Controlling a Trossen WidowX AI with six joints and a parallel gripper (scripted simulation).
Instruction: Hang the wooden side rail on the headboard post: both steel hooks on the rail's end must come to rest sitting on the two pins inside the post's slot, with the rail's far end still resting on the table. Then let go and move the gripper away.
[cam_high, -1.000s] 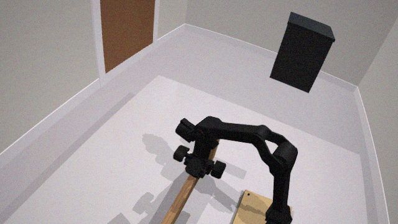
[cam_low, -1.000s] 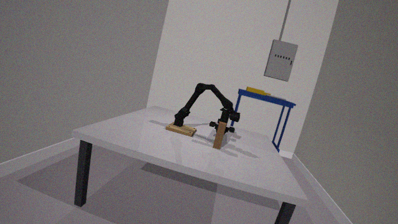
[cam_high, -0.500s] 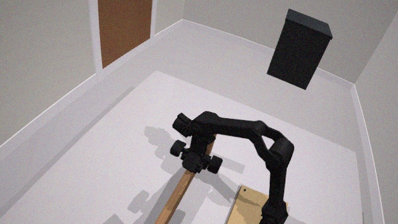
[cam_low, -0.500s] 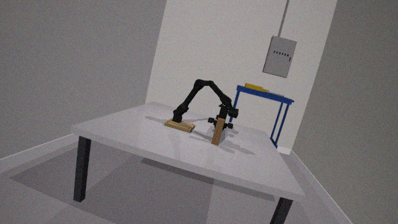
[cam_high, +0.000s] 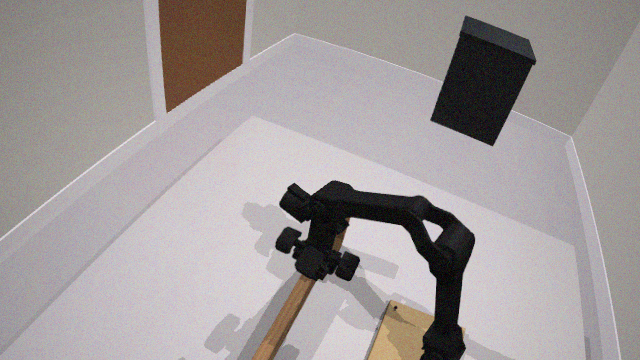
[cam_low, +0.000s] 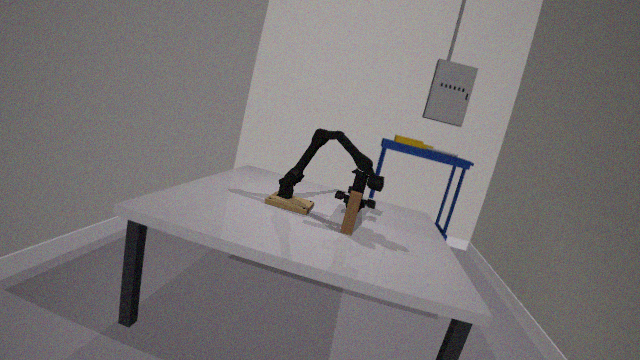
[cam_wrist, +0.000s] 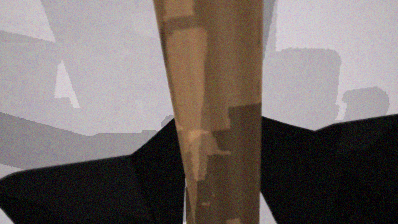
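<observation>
The long brown wooden rail (cam_high: 287, 317) (cam_wrist: 215, 75) slopes to the lower edge of the top view, where its far end is cut off. My gripper (cam_high: 315, 266) (cam_wrist: 206, 118) is shut on the rail, with black fingers against both its sides. A brown upright piece that looks like the headboard post (cam_low: 352, 214) (cam_high: 340, 242) stands on the table just past my gripper, at the side toward the exterior camera. It hides part of the gripper there. The hooks, the slot and the pins do not show, so I cannot tell whether the hooks touch the pins.
The arm's wooden base board (cam_high: 387, 337) (cam_low: 289, 203) is on the table (cam_low: 200, 220), to the left of the post in the exterior view. A blue bench (cam_low: 425, 151) and a grey wall cabinet (cam_low: 450, 95) are behind the table. A black box (cam_high: 480, 85) is far back in the top view.
</observation>
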